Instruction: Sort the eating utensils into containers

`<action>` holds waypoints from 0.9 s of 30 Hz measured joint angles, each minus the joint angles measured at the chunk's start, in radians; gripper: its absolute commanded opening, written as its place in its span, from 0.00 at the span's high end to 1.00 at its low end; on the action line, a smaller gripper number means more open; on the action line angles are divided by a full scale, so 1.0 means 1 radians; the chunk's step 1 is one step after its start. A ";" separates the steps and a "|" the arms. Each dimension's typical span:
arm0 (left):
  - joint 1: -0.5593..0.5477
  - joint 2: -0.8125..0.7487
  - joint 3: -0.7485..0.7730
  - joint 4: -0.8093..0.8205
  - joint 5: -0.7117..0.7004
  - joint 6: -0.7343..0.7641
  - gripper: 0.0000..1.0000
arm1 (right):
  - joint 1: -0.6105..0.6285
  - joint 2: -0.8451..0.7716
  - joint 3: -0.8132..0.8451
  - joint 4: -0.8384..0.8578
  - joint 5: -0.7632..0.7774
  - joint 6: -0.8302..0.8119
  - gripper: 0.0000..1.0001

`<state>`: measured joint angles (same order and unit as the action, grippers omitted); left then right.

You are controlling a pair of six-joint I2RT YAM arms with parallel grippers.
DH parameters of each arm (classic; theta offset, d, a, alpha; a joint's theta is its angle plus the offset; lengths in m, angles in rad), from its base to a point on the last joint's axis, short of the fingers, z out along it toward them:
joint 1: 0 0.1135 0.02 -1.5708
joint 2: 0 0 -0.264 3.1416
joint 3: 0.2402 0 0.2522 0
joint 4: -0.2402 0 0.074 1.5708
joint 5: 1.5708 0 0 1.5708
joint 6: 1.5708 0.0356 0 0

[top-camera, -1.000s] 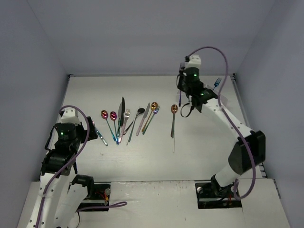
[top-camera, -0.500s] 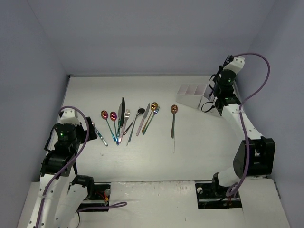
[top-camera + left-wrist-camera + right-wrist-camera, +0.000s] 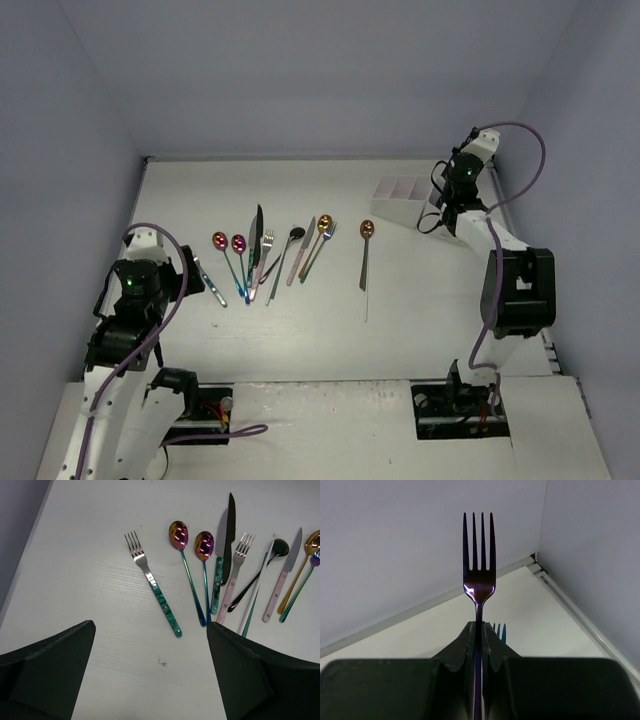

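left wrist: two rainbow spoons [image 3: 178, 534]

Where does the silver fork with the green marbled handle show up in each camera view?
Top external: silver fork with green marbled handle, leftmost of the utensil row.
Left wrist: fork upper centre, lying diagonally.
Right wrist: not in it.
Shared landmark: the iridescent rainbow spoon just right of it.

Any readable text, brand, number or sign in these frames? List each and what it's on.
None. No lettering shows on the laid-out utensils, the white containers, or the fork clamped by the fingers of the right gripper. The left arm and right arm show only a green light each, no legible label.
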<state>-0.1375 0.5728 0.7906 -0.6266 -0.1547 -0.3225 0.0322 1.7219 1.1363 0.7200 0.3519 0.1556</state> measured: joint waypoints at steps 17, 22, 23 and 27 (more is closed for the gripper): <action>0.000 0.004 0.000 0.000 0.008 0.000 0.07 | 0.013 0.031 -0.143 0.045 -0.072 0.037 0.75; 0.000 0.007 0.000 0.000 0.019 0.000 0.07 | 0.048 -0.015 -0.146 -0.008 -0.086 0.034 0.67; 0.000 0.007 0.000 0.000 0.022 0.000 0.07 | 0.058 -0.031 -0.145 -0.026 -0.090 0.033 0.66; 0.000 0.007 0.000 0.000 0.028 0.001 0.07 | 0.127 -0.104 -0.096 -0.174 -0.089 0.035 0.57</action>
<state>-0.1375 0.5802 0.7906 -0.6262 -0.1267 -0.3218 0.1590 1.6175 1.0404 0.5459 0.2630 0.1905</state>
